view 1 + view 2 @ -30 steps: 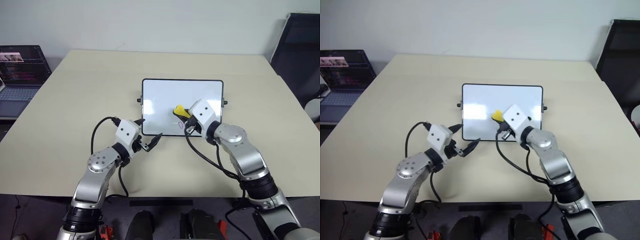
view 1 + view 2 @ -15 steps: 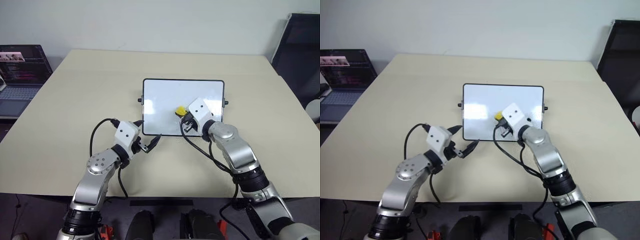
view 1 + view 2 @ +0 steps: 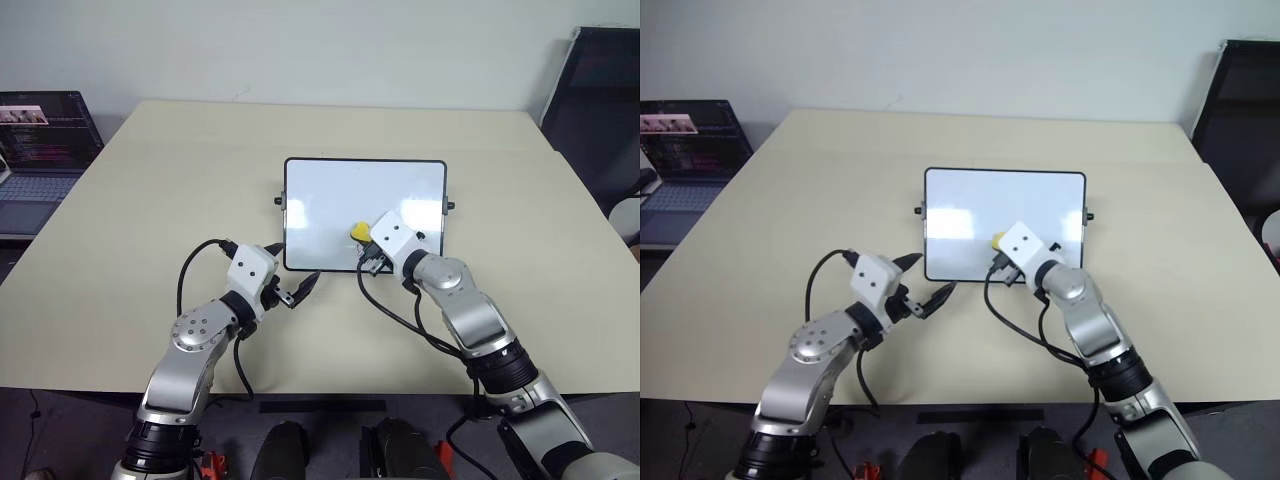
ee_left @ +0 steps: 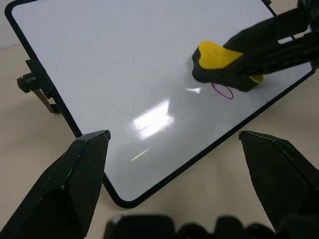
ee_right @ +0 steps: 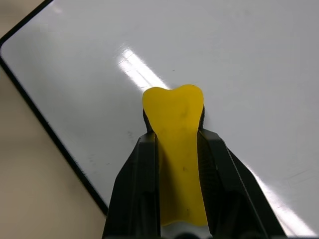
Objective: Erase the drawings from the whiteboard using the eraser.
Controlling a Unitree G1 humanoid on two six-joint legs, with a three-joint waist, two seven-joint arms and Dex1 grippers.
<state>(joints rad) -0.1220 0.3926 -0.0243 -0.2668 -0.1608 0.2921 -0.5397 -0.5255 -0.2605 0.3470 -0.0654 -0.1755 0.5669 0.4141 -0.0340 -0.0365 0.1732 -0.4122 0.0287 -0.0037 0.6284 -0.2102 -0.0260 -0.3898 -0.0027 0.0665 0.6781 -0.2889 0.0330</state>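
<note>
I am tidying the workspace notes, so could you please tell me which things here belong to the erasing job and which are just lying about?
Part of the job:
- whiteboard
- eraser, clamped in the right end effector
- remaining red drawing

Just lying about:
- laptop, left of the table
- dark panel, at the right

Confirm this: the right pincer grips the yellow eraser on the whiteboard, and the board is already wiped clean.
Not clean. The right pincer does grip the eraser on the whiteboard, but the left wrist view shows a red loop of drawing beside the eraser, not yet wiped.
</note>
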